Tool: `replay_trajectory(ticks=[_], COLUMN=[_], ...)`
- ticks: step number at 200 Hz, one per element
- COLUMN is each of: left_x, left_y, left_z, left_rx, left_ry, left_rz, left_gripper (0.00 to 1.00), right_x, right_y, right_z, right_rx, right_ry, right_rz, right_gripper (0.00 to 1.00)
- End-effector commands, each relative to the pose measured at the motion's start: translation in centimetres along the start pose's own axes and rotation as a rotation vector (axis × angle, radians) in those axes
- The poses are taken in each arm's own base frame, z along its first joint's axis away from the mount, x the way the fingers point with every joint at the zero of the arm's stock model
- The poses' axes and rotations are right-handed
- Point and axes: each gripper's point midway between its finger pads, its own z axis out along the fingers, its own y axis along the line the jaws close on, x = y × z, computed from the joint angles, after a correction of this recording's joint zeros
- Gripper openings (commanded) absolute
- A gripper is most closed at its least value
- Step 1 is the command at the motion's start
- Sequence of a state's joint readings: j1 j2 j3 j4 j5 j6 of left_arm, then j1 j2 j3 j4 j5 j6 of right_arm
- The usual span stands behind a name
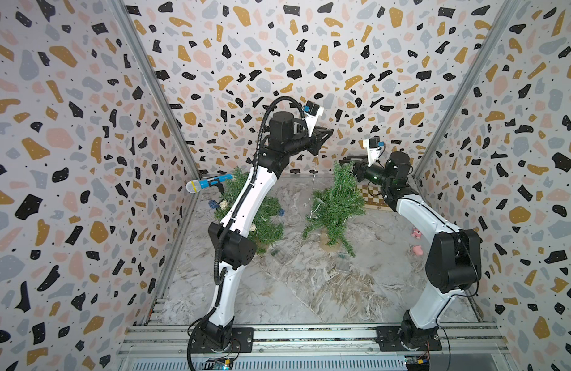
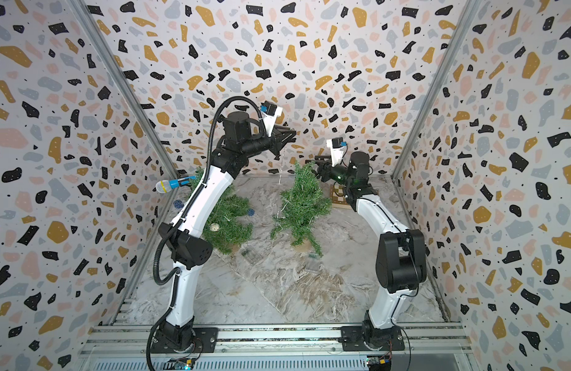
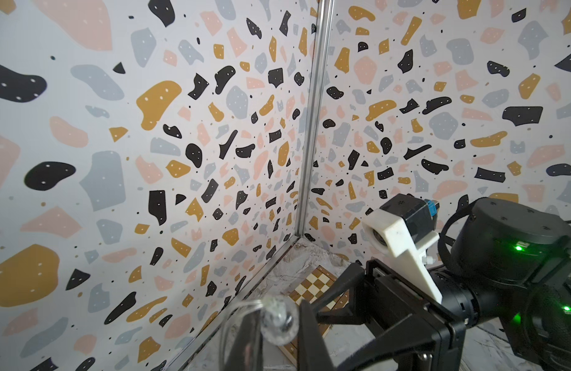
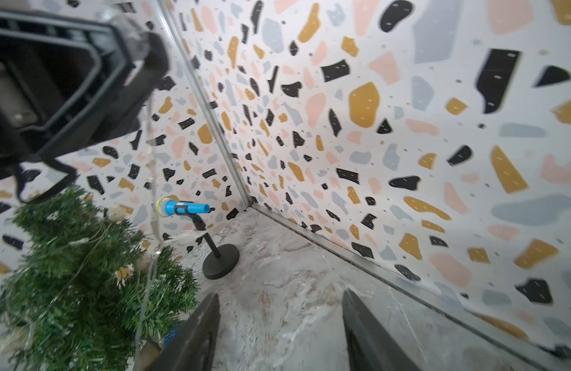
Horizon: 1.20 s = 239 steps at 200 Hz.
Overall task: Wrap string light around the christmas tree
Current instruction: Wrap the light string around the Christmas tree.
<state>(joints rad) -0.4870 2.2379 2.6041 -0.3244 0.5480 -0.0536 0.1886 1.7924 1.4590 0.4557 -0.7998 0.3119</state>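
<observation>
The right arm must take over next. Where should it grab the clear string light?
I'd grip the clear-wire string light on its straight hanging stretch between the shut left gripper and the small green Christmas tree. Come in level from where the open right gripper is: the strand hangs nearly vertically, free of branches.

A grey marbled tabletop [image 1: 309, 289] carries two small Christmas trees: the middle tree [image 1: 337, 208] on a tan base and the left tree [image 1: 264, 225]. A microphone stand [image 4: 220, 260] stands in the far left corner and a chessboard [image 1: 372, 196] lies far right. Pink toys [image 1: 416, 233] lie near the right wall, and clear boxes [image 1: 279, 255] lie near the trees.
</observation>
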Motion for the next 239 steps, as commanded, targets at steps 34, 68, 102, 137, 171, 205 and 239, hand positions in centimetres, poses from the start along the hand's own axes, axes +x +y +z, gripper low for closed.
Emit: replay_trajectory(ticks=[34,68,102,137,171,205,239], left_x=[-2.7,-1.8,-0.9,-0.3,0.1,1.6,2.4], left_y=[-2.1,-2.6,-2.7,-2.9,-2.9,-3.2,-3.4], left_z=[0.4,1.0,1.7,2.5,3.4,4.1,4.5], left_rx=[0.079,0.104,0.113,0.135,0.147,0.163,0.168], left_ry=[-0.103,-0.086,-0.072,-0.079,-0.101,-0.071,-0.054], left_rz=[0.038,0.023,0.009,-0.014,-0.016,-0.031,-0.040], left_gripper=[0.00,0.00,0.00,0.00,0.00,0.00,0.00], right_x=[-3.1,-4.0,-4.0,-3.1,-2.5,-1.7,-2.3], right_y=[4.5,3.9,4.2,3.9,3.2,2.9,0.9], right_z=[0.2,1.1,1.5,2.2,3.3,4.5,4.5], right_rx=[-0.271,-0.310,-0.399,-0.461,-0.493,-0.505,-0.374], right_ry=[-0.066,-0.088,-0.062,-0.027,-0.026,-0.023,-0.091], right_rz=[-0.190,-0.167,-0.150,-0.182,-0.160,-0.158,-0.096], right_gripper=[0.74,0.76,0.75,0.75,0.72,0.67,0.29])
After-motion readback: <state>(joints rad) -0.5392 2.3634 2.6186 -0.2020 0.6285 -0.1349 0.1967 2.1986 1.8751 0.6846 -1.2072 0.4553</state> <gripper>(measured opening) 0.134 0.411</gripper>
